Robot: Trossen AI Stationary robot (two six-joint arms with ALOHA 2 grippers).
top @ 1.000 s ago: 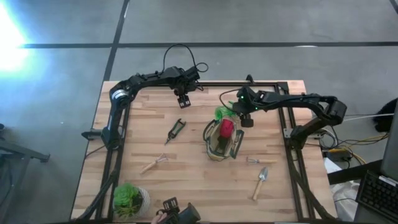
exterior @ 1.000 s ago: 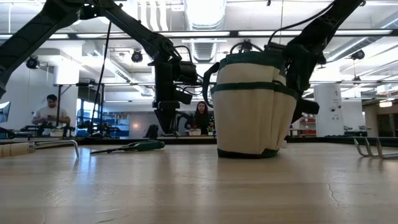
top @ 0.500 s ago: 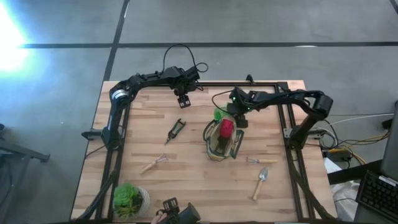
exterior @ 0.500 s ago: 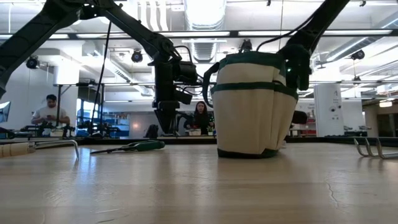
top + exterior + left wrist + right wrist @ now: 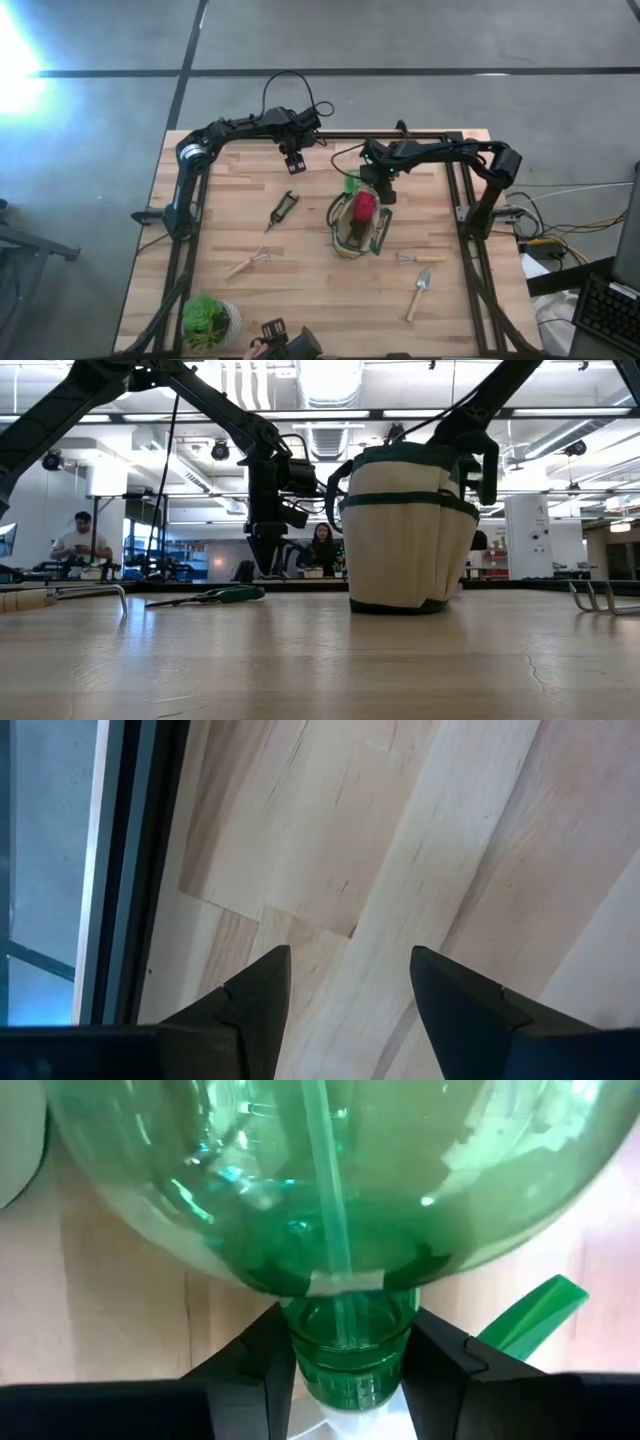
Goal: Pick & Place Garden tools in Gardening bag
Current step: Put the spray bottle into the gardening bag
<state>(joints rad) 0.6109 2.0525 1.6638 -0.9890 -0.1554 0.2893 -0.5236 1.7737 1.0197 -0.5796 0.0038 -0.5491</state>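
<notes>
Now I see my right gripper (image 5: 345, 1370) clamped on the green spray bottle (image 5: 330, 1190) beside the gardening bag (image 5: 357, 222), left gripper (image 5: 345, 1010) fingers apart.

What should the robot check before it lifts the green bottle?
1. Right claw around the neck of the green spray bottle: ok.
2. Claw squeezed tight on the neck: cannot tell.
3. Gardening bag upright beside the bottle: ok.
4. Room left in the bag beside the red-handled tool: cannot tell.
5. Left claw open, empty, away from the bag: ok.
</notes>
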